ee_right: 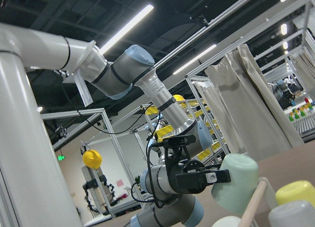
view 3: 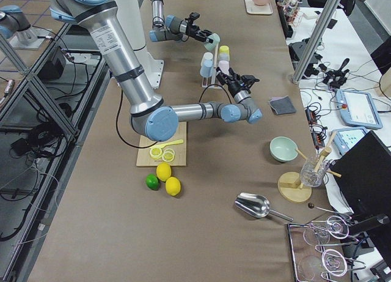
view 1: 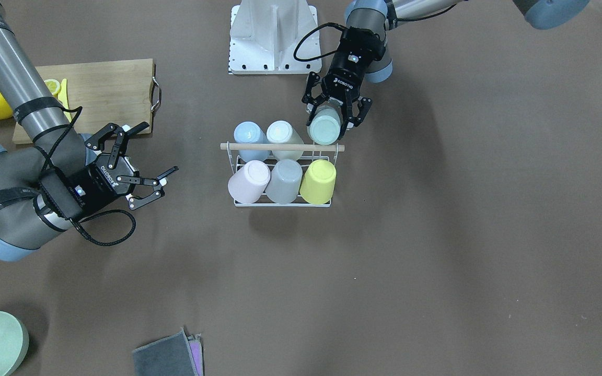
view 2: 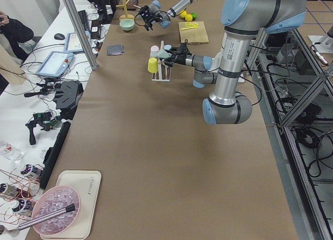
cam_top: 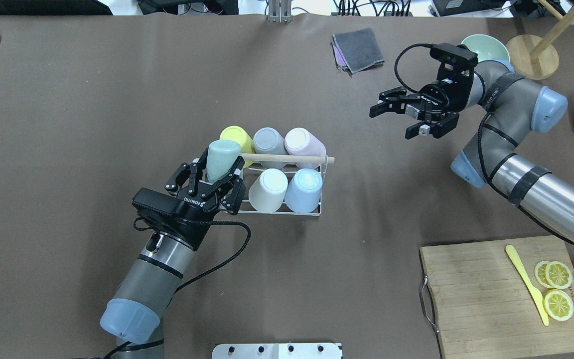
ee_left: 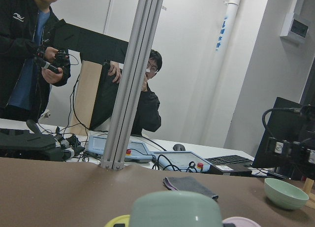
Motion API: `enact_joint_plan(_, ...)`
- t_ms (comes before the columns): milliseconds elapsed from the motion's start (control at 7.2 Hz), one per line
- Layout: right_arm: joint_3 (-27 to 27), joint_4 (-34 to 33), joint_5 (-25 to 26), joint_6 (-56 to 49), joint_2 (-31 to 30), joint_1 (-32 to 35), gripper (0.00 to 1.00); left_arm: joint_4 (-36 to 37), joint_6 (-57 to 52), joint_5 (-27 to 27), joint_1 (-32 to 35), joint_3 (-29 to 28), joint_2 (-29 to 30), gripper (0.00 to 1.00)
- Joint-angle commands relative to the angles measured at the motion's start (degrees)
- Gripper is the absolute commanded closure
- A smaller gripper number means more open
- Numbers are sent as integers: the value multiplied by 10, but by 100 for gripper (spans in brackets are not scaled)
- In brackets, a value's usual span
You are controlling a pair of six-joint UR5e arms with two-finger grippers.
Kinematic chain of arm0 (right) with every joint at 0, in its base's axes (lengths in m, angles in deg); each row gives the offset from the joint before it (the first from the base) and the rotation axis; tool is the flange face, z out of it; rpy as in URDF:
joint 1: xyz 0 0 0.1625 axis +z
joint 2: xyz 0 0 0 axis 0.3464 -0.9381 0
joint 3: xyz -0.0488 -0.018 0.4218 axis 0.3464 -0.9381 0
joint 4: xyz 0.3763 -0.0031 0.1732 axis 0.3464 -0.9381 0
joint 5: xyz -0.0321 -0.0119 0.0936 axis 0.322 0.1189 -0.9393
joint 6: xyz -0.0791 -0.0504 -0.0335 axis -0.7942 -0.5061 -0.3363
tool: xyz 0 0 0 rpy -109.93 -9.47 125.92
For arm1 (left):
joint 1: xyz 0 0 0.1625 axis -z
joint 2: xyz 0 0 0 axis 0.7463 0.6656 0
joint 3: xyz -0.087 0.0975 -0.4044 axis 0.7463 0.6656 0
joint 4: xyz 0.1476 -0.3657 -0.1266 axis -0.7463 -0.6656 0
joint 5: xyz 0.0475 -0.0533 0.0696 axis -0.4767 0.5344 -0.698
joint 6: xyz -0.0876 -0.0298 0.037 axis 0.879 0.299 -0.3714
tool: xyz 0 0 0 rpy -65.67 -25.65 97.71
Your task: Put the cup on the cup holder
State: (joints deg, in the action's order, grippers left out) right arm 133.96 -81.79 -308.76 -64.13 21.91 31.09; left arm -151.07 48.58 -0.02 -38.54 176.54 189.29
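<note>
Mint cup (ee_left: 174,210) fills the bottom edge of the left wrist view, very close to the lens. Overhead, the left pincer (cam_top: 216,170) pinches that cup by its sides and holds it tilted at the left end of the cup holder (cam_top: 287,159), in the near row beside a cream cup (cam_top: 268,189). Whether it sits on a prong I cannot tell. Well apart, the right pincer (cam_top: 391,123) hangs spread and empty over the surface (cam_top: 92,99). The front view shows fingers on both sides of the cup.

Wooden rod (cam_top: 292,159), yellow cup (cam_top: 233,135) and cream cup (cam_top: 268,189) hem the left end effector (cam_top: 217,172); open table (cam_top: 92,149) lies to its left.
</note>
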Motion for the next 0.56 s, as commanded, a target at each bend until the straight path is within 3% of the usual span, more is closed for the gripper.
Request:
enact_joint_plan(0, 18, -51, -81, 266, -13, 11, 1, -2, -7, 0, 4, 1, 0, 2)
enact_joint_plan(417, 137, -315, -55, 536, -9, 71, 1, -1, -9, 1, 19, 8, -2, 2)
